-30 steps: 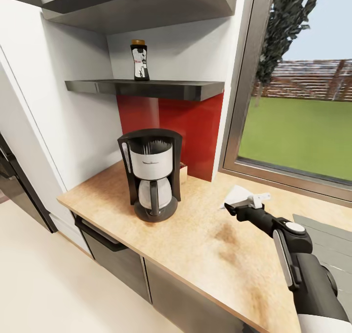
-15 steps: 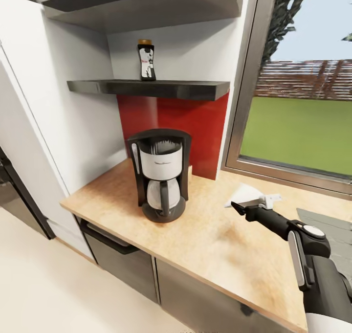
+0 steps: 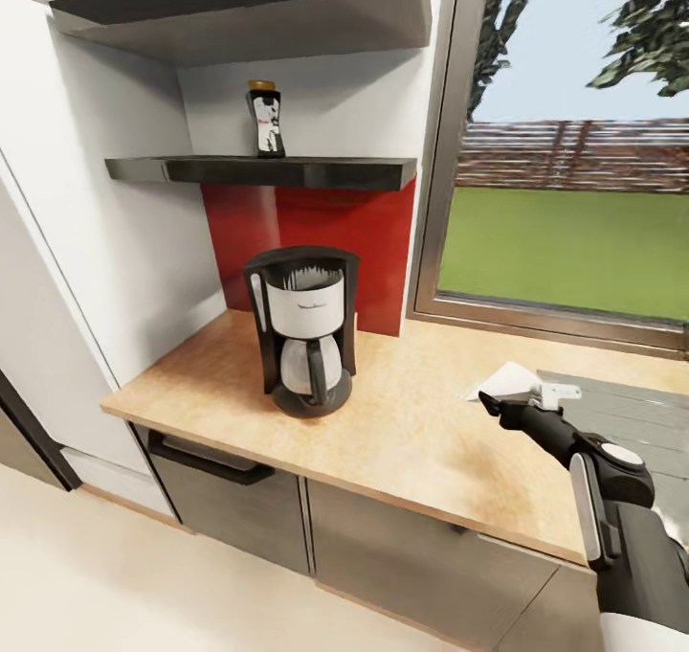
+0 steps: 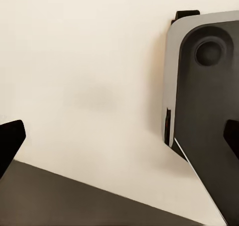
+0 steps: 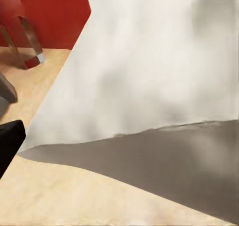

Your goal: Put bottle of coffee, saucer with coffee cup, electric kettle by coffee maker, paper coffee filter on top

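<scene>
The wooden countertop (image 3: pixel 402 432) runs wide and bare from its front edge back to the red wall panel (image 3: pixel 316 240) and the window frame (image 3: pixel 435 154), leaving open room between the coffee maker (image 3: pixel 301 341) at 9 o'clock and the right gripper (image 3: pixel 522 403) at 3 o'clock. That gripper's jaws are closed on a thin white paper filter (image 3: pixel 507 381), held above the counter well apart from the black-and-white machine with its glass pot. The dark bottle of coffee (image 3: pixel 265 119) stands upright on the black shelf (image 3: pixel 258 168) at 11 o'clock, and the left gripper (image 4: pixel 119 136) has its dark fingertips spread wide apart over the pale floor (image 4: pixel 89 76).
</scene>
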Available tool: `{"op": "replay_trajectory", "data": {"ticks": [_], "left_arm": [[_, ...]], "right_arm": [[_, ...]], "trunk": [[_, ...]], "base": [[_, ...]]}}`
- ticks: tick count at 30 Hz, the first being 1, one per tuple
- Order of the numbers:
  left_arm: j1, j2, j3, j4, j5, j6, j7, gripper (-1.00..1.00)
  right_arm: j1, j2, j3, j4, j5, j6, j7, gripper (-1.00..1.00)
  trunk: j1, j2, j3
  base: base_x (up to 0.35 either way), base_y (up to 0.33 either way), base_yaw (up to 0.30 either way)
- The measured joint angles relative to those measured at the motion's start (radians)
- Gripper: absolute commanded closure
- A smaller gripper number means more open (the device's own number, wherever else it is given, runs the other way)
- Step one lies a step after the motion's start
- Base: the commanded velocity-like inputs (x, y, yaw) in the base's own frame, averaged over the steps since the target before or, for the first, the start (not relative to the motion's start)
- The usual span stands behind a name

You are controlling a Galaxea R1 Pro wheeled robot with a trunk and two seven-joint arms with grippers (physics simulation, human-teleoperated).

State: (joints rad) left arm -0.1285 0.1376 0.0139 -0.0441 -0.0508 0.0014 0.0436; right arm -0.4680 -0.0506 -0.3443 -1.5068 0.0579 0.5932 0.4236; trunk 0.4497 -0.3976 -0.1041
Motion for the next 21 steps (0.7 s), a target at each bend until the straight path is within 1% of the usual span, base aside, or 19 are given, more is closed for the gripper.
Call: {"op": "replay_trajectory", "data": {"ticks": [1,2,6,11,21], "left_arm": [[-0.001,0.002,0.000,0.000,0.000,0.002,0.000,-1.00],[-0.001,0.003,0.001,0.000,0.001,0.003,0.001,-1.00],[-0.004,0.004,0.002,0.000,0.002,0.006,0.002,-1.00],[-0.003,-0.002,0.001,0.000,0.001,0.007,0.002,-1.00],[-0.003,0.002,0.001,0.000,0.001,0.007,0.002,-1.00]], "right_arm": [[0.000,0.002,0.000,0.000,0.000,0.000,-0.032,1.00],[0.000,0.002,0.000,0.000,-0.001,0.000,-0.035,1.00],[0.000,0.002,0.000,0.000,-0.001,-0.001,-0.039,1.00],[0.000,0.002,0.000,0.000,0.001,-0.002,-0.039,1.00],[0.000,0.002,-0.001,0.000,0.001,-0.002,-0.039,1.00]], "trunk": [[0.000,0.000,0.000],[0.000,0.000,0.000],[0.000,0.000,0.000],[0.000,0.000,0.000],[0.000,0.000,0.000]], "base": [[-0.157,0.279,-0.279],[-0.133,0.289,-0.279],[-0.062,0.308,-0.279],[-0.004,0.322,-0.280],[0.003,0.323,-0.281]]}}
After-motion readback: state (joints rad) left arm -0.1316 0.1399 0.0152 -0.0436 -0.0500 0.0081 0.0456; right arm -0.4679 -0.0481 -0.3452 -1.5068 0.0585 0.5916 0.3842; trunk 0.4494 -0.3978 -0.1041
